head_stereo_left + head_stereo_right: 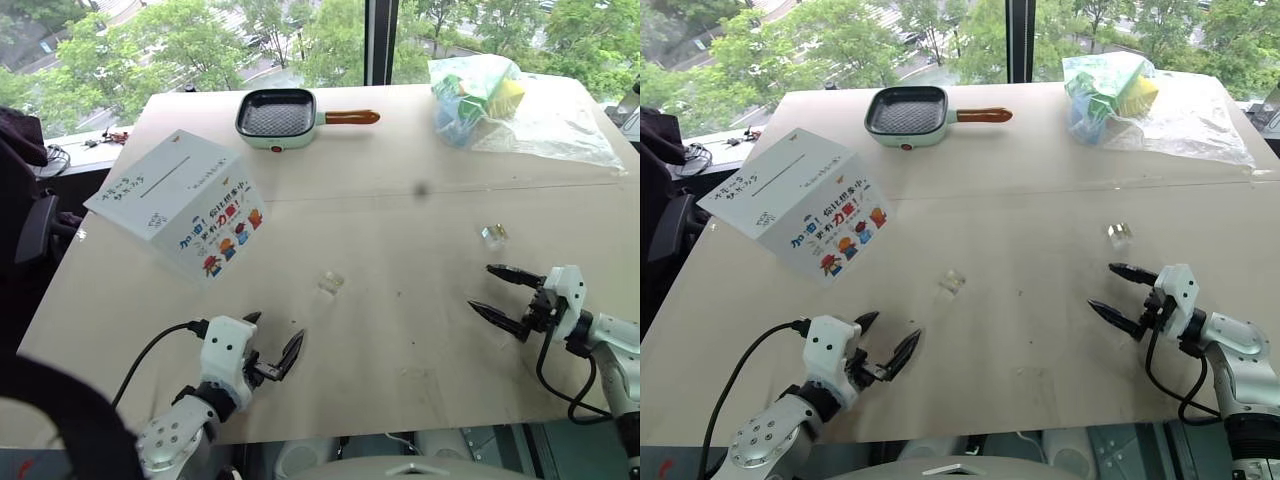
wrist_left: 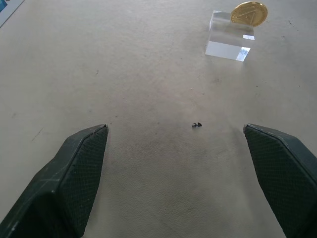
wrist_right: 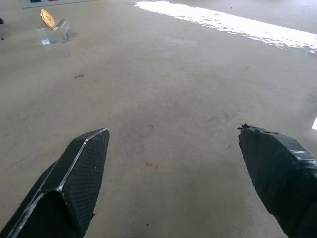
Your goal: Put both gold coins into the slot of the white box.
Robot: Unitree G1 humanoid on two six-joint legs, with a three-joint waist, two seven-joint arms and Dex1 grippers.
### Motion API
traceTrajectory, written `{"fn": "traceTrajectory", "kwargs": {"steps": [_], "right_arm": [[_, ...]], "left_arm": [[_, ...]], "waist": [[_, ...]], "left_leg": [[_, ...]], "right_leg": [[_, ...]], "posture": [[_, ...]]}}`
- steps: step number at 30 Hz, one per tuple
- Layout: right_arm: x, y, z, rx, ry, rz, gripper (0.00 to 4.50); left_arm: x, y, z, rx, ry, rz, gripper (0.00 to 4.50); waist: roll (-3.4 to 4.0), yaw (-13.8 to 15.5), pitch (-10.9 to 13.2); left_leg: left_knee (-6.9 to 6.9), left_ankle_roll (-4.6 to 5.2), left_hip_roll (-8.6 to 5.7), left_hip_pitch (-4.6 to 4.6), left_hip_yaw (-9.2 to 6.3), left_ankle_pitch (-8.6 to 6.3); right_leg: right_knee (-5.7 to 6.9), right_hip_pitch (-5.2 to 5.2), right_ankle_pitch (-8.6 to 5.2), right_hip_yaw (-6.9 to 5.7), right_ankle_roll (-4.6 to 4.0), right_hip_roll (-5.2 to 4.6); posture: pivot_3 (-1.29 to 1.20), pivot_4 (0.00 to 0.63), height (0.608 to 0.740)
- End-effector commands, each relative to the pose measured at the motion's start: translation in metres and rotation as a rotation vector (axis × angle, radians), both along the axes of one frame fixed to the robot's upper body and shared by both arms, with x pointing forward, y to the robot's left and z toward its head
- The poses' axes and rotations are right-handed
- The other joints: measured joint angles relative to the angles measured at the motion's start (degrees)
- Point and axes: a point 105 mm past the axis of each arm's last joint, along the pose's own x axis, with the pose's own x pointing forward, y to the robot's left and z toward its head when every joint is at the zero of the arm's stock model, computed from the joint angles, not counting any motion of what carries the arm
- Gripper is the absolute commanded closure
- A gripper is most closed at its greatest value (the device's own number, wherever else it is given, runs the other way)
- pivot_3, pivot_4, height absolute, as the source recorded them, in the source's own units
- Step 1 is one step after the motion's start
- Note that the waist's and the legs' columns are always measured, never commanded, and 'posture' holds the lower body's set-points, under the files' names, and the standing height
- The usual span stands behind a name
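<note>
The white cardboard box (image 1: 185,200) with cartoon figures sits tilted at the left of the beige worktop (image 1: 400,330), its thin dark slot (image 1: 165,175) facing up. 1 shiny gold coin (image 2: 249,12) stands on a small clear plastic block (image 2: 229,39) mid-worktop; another clear block (image 1: 494,235) lies near the right end effector (image 1: 495,293). Both that and the left end effector (image 1: 275,345) are spread wide and empty. Behind lie a mint-green grill pan (image 1: 276,117) and a clear bag of coloured items (image 1: 500,95).

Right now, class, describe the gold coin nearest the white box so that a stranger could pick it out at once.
Start at the big beige table and find the white cardboard box with cartoon figures near its left edge. To the right of the box, nearer the table's front edge, sits a small clear plastic block. The shiny round gold coin stands upright on it, the only yellow thing there.
</note>
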Motion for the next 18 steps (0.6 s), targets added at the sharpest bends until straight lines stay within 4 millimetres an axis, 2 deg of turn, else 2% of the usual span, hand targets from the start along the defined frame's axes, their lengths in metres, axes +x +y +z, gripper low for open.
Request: {"fn": "traceTrajectory", "kwargs": {"steps": [1,13,18], "right_arm": [[-0.002,-0.012,0.008,-0.010,-0.033,-0.008,0.00],[-0.008,-0.021,0.007,-0.003,-0.024,-0.058,0.00],[0.005,-0.032,0.019,0.077,-0.043,-0.192,0.00]], "left_arm": [[0.000,-0.005,0.010,-0.019,-0.050,-0.048,0.05],[0.002,-0.010,0.000,-0.053,-0.064,-0.116,0.05],[0.003,-0.009,0.002,-0.052,-0.080,-0.128,0.05]], "waist": [[0.00,0.0,0.0],[0.03,0.0,0.0],[0.03,0.0,0.0]], "left_leg": [[0.00,0.00,0.00,0.00,0.00,0.00],[0.01,0.00,-0.01,-0.01,0.02,0.00],[0.01,0.00,-0.01,-0.01,0.02,0.00]], "right_leg": [[0.00,0.00,0.00,0.00,0.00,0.00],[0.01,-0.03,0.01,0.02,0.00,0.00],[0.01,-0.03,0.01,0.02,0.00,-0.01]], "posture": [[0.00,0.150,0.721],[0.00,0.150,0.721],[0.00,0.150,0.721]]}}
